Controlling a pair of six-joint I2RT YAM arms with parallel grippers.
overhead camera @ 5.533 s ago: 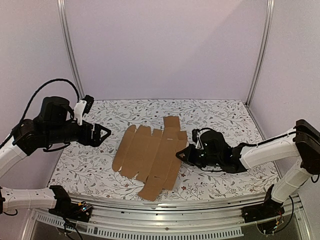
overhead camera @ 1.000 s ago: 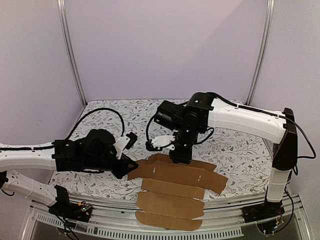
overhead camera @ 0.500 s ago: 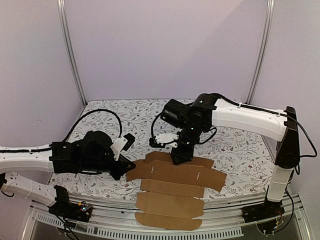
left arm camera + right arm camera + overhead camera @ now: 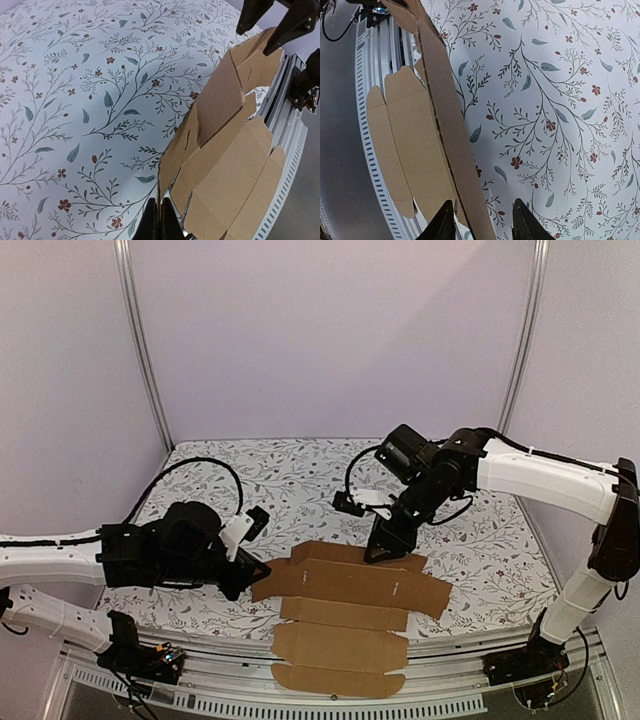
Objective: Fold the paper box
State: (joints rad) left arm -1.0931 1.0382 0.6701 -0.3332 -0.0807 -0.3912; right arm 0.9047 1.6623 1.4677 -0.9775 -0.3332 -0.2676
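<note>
Floral tabletop [image 4: 480, 570] lay before lilac walls [image 4: 330, 340]. Left gripper [image 4: 258, 573], lower left, was clenched on the paper box [image 4: 350, 615] at its left edge. Box was held up off the table, partly folded, lower centre, overhanging the front rail [image 4: 220, 708]. Right gripper [image 4: 385, 548], right of centre, had its jaws apart astride the far flap.

our left arm [image 4: 50, 560] reaching low across from the left, left gripper [image 4: 258, 575] slanting down with jaws pressed tight together, our right arm [image 4: 530, 472] arched over from the right, right gripper [image 4: 386, 548] pointing down, fingers parted
</note>
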